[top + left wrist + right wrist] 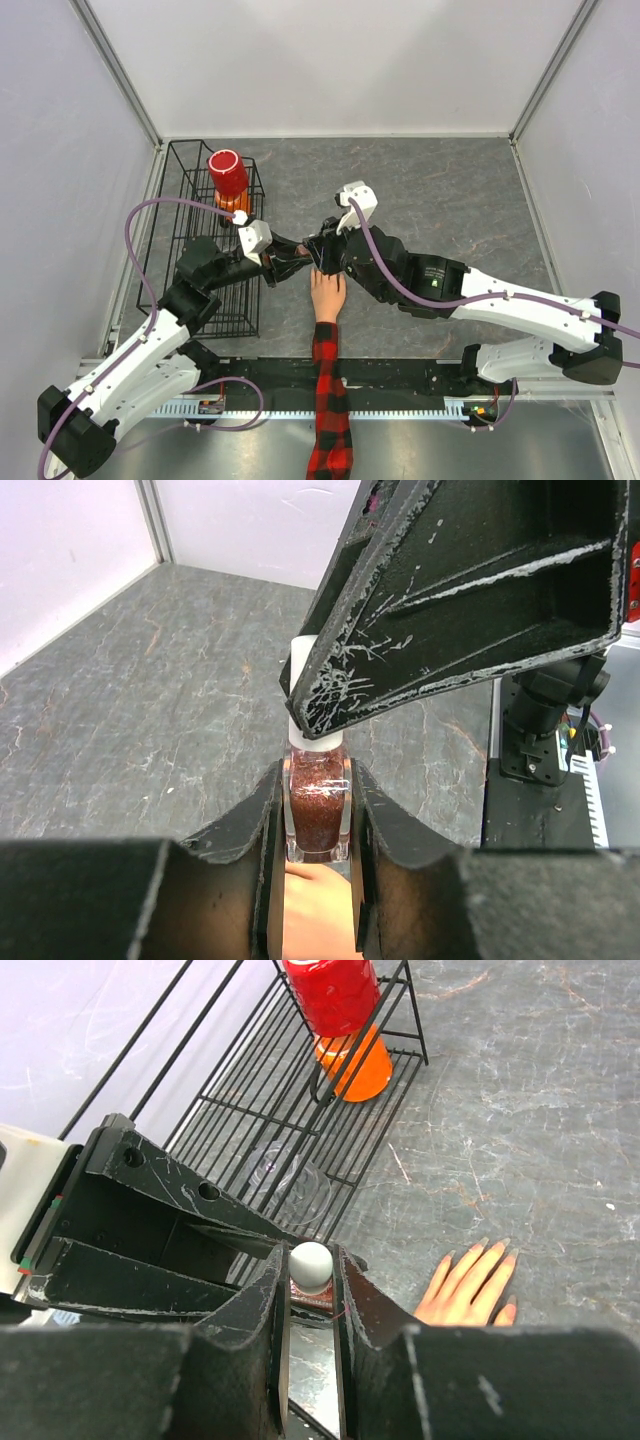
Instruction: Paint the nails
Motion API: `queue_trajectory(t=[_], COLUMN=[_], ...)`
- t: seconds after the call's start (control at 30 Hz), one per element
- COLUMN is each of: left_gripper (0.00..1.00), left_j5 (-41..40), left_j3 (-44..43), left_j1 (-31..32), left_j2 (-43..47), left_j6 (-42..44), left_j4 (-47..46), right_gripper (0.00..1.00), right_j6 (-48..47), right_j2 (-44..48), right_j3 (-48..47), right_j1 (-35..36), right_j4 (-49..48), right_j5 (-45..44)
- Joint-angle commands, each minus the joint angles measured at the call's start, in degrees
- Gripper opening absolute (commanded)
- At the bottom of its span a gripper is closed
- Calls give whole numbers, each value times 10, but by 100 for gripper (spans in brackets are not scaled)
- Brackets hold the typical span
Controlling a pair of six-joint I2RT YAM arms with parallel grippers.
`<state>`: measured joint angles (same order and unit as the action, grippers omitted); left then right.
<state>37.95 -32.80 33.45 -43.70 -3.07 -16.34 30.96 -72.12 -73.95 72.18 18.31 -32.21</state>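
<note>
The peach mannequin hand [327,296] with a red-and-black plaid sleeve [329,410] lies palm down on the table, fingers pointing away from the arms. Its nails [497,1250] show at the fingertips in the right wrist view. My left gripper [317,820] is shut on a small bottle of glittery red polish [317,805], held high above the hand. My right gripper [311,1270] is shut on the bottle's white cap [311,1263]. Both grippers meet above the fingertips [310,256] in the top view.
A black wire rack [205,240] stands at the left, with a red cup [228,172] on an orange object [355,1060] and a clear cup [290,1185] in it. A black rail [400,375] runs along the near edge.
</note>
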Motion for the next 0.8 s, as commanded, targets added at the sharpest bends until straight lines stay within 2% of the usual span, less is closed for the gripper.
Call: queue_trajectory(t=[0.0, 0.1, 0.13, 0.2, 0.23, 0.33, 0.4, 0.43, 0.53, 0.57, 0.67, 0.7, 0.77], left_gripper=[2, 2, 2, 2, 2, 2, 2, 2, 2, 2, 2, 2, 2], left_j5=[-6, -9, -10, -7, -6, 1, 17, 24, 55, 63, 111, 140, 168], left_j3=[-17, -16, -15, -16, -16, -21, -24, -31, -39, -41, -53, -55, -64], left_j1=[0, 0, 0, 0, 0, 0, 1, 1, 1, 0, 0, 1, 1], left_j2=[11, 13, 12, 9, 7, 5, -2, -6, -18, -24, -34, -43, -49], left_j6=[-18, -18, -18, -18, -18, -16, -15, -15, -18, -18, -23, -26, -36], left_j4=[-79, -80, -80, -80, -79, -72, -67, -60, -53, -50, -44, -44, -44], right_gripper=[2, 6, 14, 23, 36, 59, 68, 76, 89, 91, 91, 88, 82], right_j6=[31, 30, 26, 12, 6, -27, -46, -67, -109, -133, -194, -208, -242], right_j2=[-8, -9, -11, -15, -17, -22, -26, -26, -18, -15, -28, -32, -41], right_j3=[-16, -22, -27, -49, -58, -104, -146, -159, -199, -209, -250, -260, -261], right_j1=[10, 10, 10, 10, 10, 9, 7, 4, -14, -24, -82, -105, -115], right_j4=[39, 43, 46, 70, 82, 141, 189, 202, 236, 246, 288, 307, 316], right_j5=[3, 11, 19, 21, 19, 15, 15, 21, 80, 102, 270, 367, 419])
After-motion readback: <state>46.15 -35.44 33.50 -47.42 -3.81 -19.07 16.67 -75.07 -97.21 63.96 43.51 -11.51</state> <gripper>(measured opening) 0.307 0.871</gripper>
